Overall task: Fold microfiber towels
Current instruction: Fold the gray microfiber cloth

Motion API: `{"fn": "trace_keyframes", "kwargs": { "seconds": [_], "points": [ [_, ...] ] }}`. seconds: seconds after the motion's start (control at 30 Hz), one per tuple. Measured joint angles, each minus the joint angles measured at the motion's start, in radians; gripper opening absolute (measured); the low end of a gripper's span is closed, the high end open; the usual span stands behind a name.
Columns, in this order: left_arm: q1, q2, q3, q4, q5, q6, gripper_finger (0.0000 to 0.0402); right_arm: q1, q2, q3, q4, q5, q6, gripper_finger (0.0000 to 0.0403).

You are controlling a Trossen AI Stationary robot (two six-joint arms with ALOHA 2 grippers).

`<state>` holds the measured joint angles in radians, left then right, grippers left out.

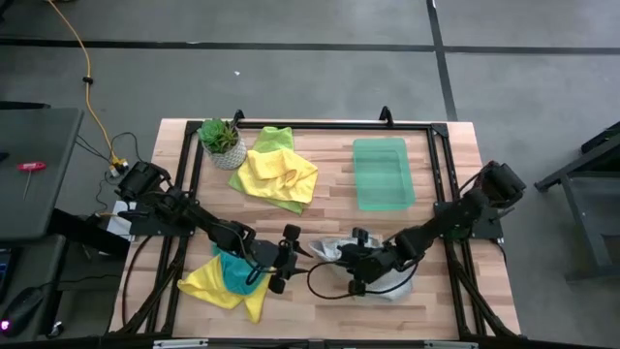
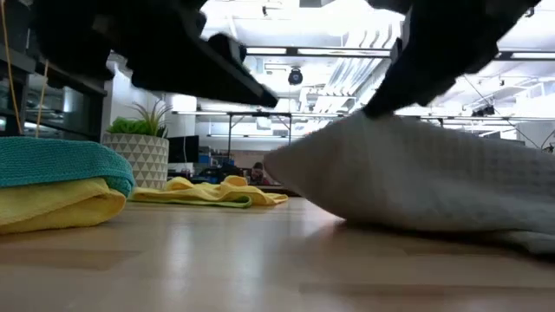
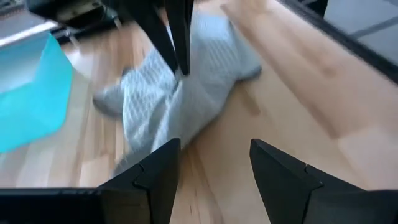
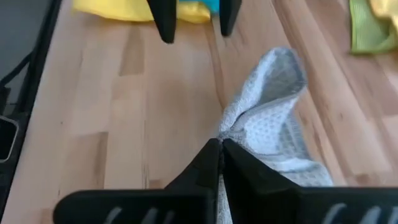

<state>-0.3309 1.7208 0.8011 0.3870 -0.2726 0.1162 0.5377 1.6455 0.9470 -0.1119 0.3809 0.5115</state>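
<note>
A grey microfiber towel (image 1: 387, 279) lies crumpled near the table's front edge, right of the middle, and rises to a peak (image 2: 368, 121) under my right gripper (image 4: 221, 148), which is shut on it. My left gripper (image 3: 214, 168) stands open just left of the towel, pointing toward it and touching nothing. A teal towel (image 1: 234, 271) rests on a yellow one (image 1: 208, 286) at the front left. Another yellow towel (image 1: 276, 173) lies on a lime green one (image 1: 276, 139) at the back. My right gripper pinches a bunched fold of the grey towel (image 4: 231, 132) between its two fingers, near the towel's left end. The fingers come slanting down from the table's right side. The pinched part is raised like a tent, and the towel's remainder (image 2: 486, 204) lies on the table.
A potted plant (image 1: 221, 141) stands at the back left beside the yellow towel. A translucent green tray (image 1: 383, 173) lies at the back right. Bare wood shows in the table's middle (image 1: 329, 208). A black frame (image 1: 320, 126) runs around the table.
</note>
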Motion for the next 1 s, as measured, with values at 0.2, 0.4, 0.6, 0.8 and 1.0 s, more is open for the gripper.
{"fn": "trace_keyframes", "kwargs": {
  "seconds": [0.2, 0.4, 0.6, 0.8, 1.0],
  "points": [
    [-0.016, -0.017, 0.011, -0.024, -0.001, 0.0, 0.0184, -0.007, -0.029, 0.0, -0.015, 0.003, -0.033, 0.0007],
    [-0.018, -0.017, 0.011, -0.043, -0.001, -0.01, 0.0184, -0.014, 0.018, 0.0, -0.016, -0.022, 0.008, 0.0017],
    [-0.016, -0.016, 0.011, -0.047, 0.0, -0.019, 0.0184, -0.014, 0.093, 0.0, 0.036, -0.023, 0.006, 0.0078],
    [-0.016, -0.014, 0.011, -0.05, 0.001, -0.034, 0.0184, -0.014, 0.13, 0.0, 0.12, -0.029, -0.047, 0.0127],
    [-0.016, -0.008, 0.01, -0.047, 0.027, -0.035, 0.0184, -0.014, 0.126, 0.0, 0.147, 0.011, -0.093, 0.013]
  ]
}}
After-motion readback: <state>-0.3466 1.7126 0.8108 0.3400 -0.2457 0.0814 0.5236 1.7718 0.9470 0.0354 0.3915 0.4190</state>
